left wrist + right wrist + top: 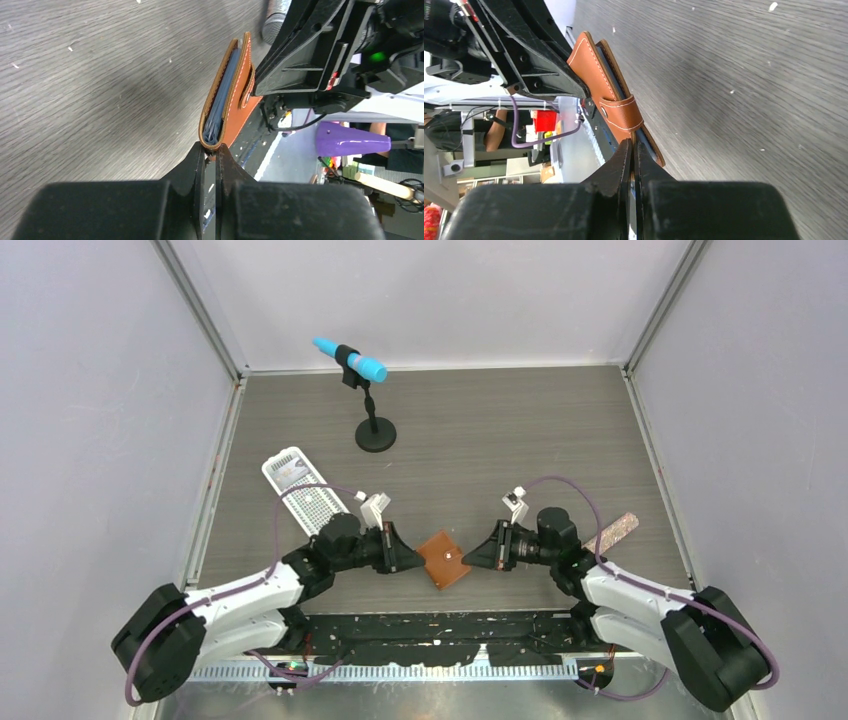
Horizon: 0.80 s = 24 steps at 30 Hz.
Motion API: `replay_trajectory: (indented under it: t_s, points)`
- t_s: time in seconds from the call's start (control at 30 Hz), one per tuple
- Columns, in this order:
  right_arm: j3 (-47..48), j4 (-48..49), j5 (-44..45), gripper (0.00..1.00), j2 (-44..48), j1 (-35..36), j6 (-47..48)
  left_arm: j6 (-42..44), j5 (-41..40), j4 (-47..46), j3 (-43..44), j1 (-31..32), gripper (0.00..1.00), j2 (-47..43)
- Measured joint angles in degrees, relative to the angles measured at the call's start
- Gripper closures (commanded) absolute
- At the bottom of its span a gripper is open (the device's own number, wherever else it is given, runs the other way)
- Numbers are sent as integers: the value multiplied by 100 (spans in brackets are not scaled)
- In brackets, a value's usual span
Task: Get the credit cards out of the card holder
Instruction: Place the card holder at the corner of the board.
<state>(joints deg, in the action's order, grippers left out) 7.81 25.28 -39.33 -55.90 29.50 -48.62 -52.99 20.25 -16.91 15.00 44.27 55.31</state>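
The tan-brown card holder (pixel 444 558) hangs folded between my two grippers, just above the table's near middle. In the left wrist view I see it edge-on (pixel 239 102), with pale blue layers (pixel 220 112) between its leather flaps. I cannot tell the credit cards apart from the pockets there. My left gripper (pixel 216 148) is shut, pinching the holder's folded end. My right gripper (pixel 633 142) is shut on the opposite edge, just below the snap tab (pixel 621 112). From above, the left gripper (pixel 417 560) and the right gripper (pixel 472 557) face each other across the holder.
A white perforated tray (pixel 305 495) lies behind the left arm. A blue microphone on a black stand (pixel 372 410) is at the back left. A glittery pinkish-tan strip (pixel 612 533) lies to the right of the right arm. Grey walls enclose the table.
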Motion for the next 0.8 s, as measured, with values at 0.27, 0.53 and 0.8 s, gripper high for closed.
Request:
replay_trajectory:
  t_s: [0.27,0.53,0.8]
  points:
    - [-2,-590,649,83,-468,-125,472,354,-387,374,94,-111,98,920]
    - [13,-1082,1119,76,-533,11,726,396,-450,396,450,-151,60,1845]
    - [868,-2302,2312,66,-111,1082,1005,455,-579,846,442,-142,46,1318]
